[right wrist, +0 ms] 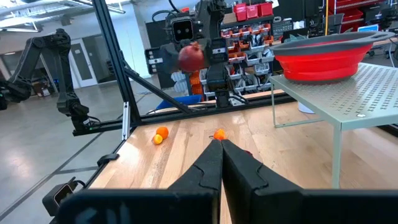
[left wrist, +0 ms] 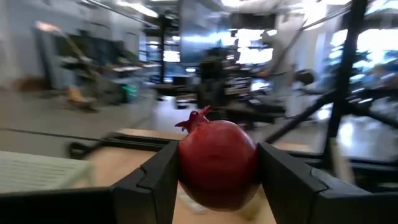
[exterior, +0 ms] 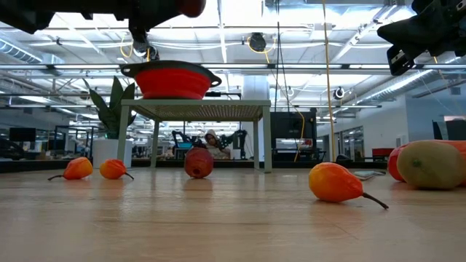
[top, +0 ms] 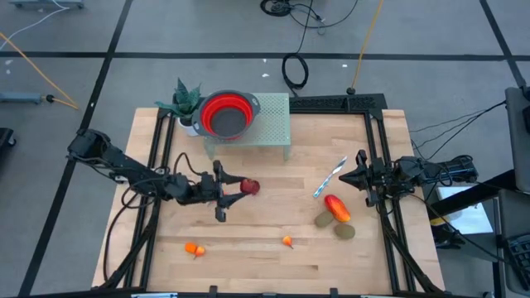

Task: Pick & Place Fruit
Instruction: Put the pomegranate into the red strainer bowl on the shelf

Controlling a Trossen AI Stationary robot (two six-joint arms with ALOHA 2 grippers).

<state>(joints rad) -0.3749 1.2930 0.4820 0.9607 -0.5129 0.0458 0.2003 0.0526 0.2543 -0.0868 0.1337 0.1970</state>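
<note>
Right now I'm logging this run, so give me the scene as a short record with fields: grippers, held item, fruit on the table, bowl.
left gripper: shut on the dark red fruit, raised above the table
right gripper: shut, empty, waiting at the table's right edge
fruit on table: three small orange pieces; red-orange oval; two brownish-green ovals
red bowl: on the green perforated stand, no fruit visible inside

Left claw [exterior: 191,7] cut off by low view's top edge — room blurred.

Two dark jointed arms with black cables and angular black fingers [left wrist: 155,180].
</note>
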